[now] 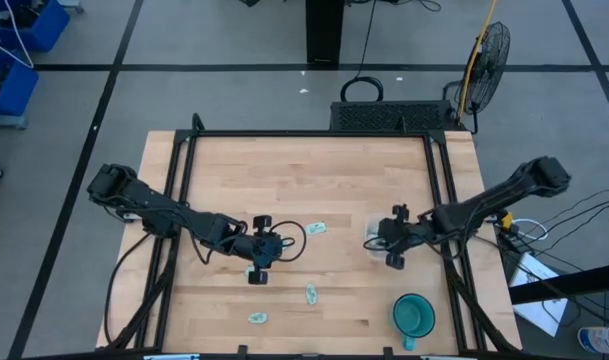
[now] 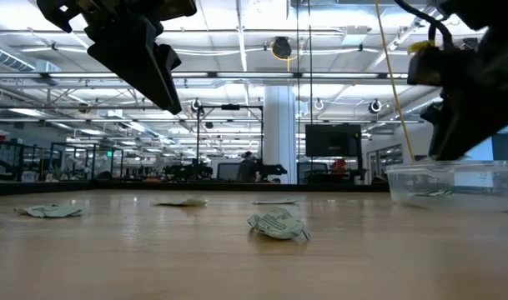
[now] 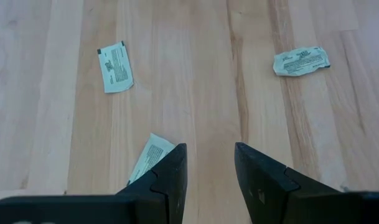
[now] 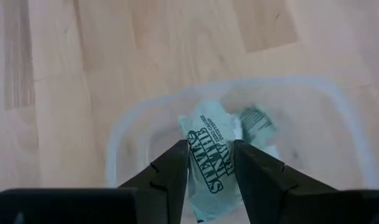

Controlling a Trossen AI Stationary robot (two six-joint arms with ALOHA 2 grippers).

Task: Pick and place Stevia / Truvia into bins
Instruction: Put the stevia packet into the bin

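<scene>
The left tool [image 1: 258,262] hangs over the middle-left of the pale wooden counter [image 1: 284,170], its two dark fingers [image 3: 170,174] set a narrow gap apart and gripping nothing. Just beside one finger lies a pale green and white paper sweetener packet [image 3: 150,155], partly hidden by that finger. Loose on the boards further along lie a second flat packet [image 1: 257,318] near the front edge, a third [image 1: 311,293] between the arms and a fourth [image 1: 317,228] beyond it.

To the right, the right tool [image 4: 211,165] is poised directly above the small clear plastic tub with a squarish rim [image 1: 375,236], its fingers pinched on a crumpled green-printed packet [image 4: 211,158]. Another packet [image 4: 259,126] already lies inside the tub. Near the counter's front right corner stands a round teal cup with a handle [image 1: 414,316].
</scene>
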